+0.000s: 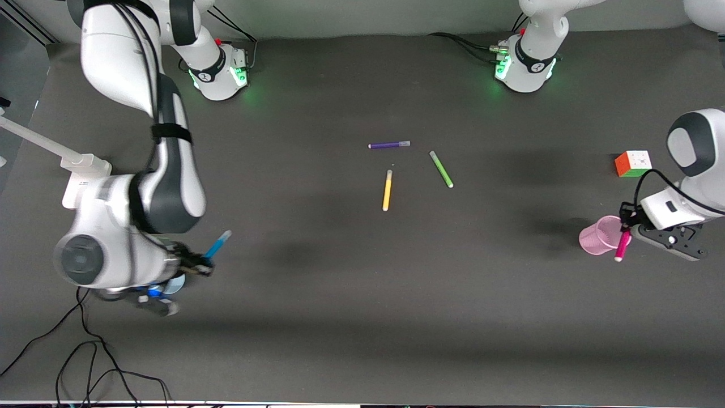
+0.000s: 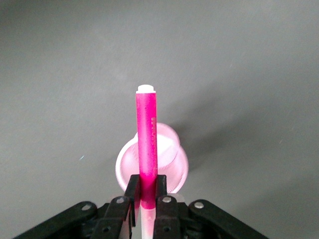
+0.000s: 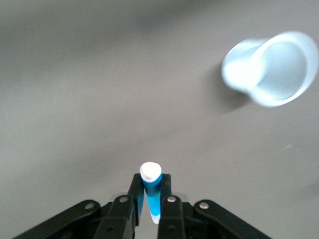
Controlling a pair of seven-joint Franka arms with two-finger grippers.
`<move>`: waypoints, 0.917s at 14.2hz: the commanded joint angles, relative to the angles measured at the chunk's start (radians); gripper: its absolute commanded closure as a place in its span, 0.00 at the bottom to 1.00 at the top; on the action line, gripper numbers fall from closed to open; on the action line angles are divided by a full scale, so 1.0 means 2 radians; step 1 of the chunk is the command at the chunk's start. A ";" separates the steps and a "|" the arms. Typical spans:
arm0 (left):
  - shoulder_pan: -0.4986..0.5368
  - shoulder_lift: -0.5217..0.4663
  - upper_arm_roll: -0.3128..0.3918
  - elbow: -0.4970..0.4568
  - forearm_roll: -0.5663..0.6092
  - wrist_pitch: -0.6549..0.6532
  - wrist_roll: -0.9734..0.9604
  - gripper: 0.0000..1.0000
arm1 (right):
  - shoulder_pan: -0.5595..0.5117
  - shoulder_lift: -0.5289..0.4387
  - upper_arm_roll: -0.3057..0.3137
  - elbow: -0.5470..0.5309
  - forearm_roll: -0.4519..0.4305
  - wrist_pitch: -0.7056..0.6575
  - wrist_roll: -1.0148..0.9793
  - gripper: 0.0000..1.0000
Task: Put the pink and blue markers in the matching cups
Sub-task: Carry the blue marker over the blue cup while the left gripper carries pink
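Note:
My left gripper (image 1: 626,228) is shut on the pink marker (image 1: 622,246) and holds it over the rim of the pink cup (image 1: 600,234), which stands near the left arm's end of the table. In the left wrist view the pink marker (image 2: 147,139) sticks out from the gripper (image 2: 147,183) across the pink cup (image 2: 172,167). My right gripper (image 1: 199,265) is shut on the blue marker (image 1: 218,245), up in the air. The pale blue cup (image 1: 175,283) peeks out from under that wrist. In the right wrist view the blue marker (image 3: 151,194) sits in the gripper (image 3: 151,181), well apart from the blue cup (image 3: 271,67).
A purple pen (image 1: 389,145), a green pen (image 1: 441,169) and a yellow pen (image 1: 387,190) lie on the dark table mid-way between the arms. A colour cube (image 1: 633,163) stands farther from the front camera than the pink cup. Cables (image 1: 85,351) trail at the front edge.

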 commanded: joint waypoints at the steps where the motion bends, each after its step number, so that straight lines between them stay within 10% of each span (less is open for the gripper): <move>1: 0.016 0.008 -0.006 0.018 0.024 -0.011 0.089 1.00 | 0.002 0.000 -0.038 0.015 -0.008 0.027 0.003 1.00; 13: 0.009 0.044 -0.001 0.032 0.150 -0.124 0.080 1.00 | 0.013 -0.002 -0.111 -0.133 -0.022 0.246 -0.083 1.00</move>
